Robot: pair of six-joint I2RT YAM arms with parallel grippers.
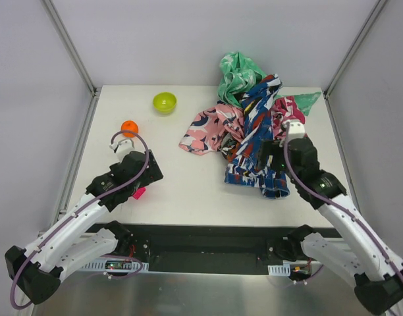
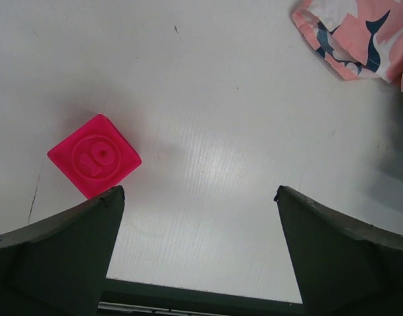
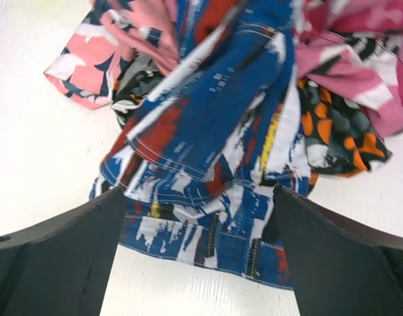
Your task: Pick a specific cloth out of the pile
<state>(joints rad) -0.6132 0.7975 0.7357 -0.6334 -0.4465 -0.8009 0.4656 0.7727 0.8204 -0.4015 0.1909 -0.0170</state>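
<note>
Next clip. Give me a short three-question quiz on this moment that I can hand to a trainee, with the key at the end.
1. True or false: the right gripper is shut on the navy-white-red cloth.
2. Which thing lies on the table beside a fingertip of the left gripper in its wrist view? A) the pink block B) the lime-green bowl C) the orange ball
3. Short answer: does a plain sky-blue cloth show anywhere in the pile?

Key:
1. False. Its jaws stand open, with the cloth between them in the wrist view.
2. A.
3. No. None shows in any of the three views.
</note>
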